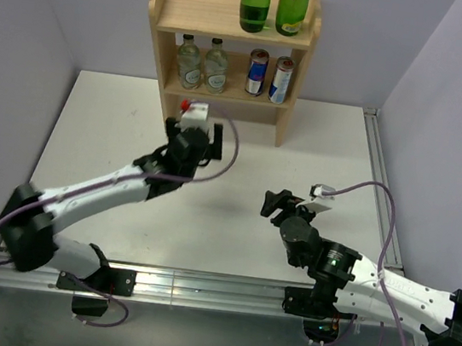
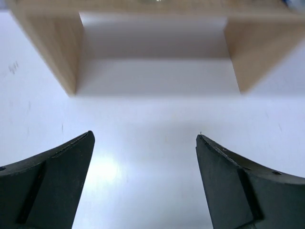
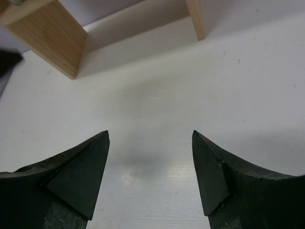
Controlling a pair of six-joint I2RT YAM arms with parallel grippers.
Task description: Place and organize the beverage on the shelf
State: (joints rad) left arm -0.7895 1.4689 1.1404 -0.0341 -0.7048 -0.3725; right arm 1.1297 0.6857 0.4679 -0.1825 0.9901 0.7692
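Shelf [image 1: 198, 9], with bottles [image 1: 255, 4] and cans [image 1: 257, 72] on its upper tiers, stands just ahead of the left gripper [image 2: 145, 138], whose jaws are wide and hold nothing. Right gripper [image 3: 150, 136], also wide, sits farther back, with the table [image 3: 190, 95] between it and the shelf's edges.

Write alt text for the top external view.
A wooden shelf holds two green bottles on top, two clear bottles and two cans on its middle tier. In front, the left gripper and right gripper hang open and empty.
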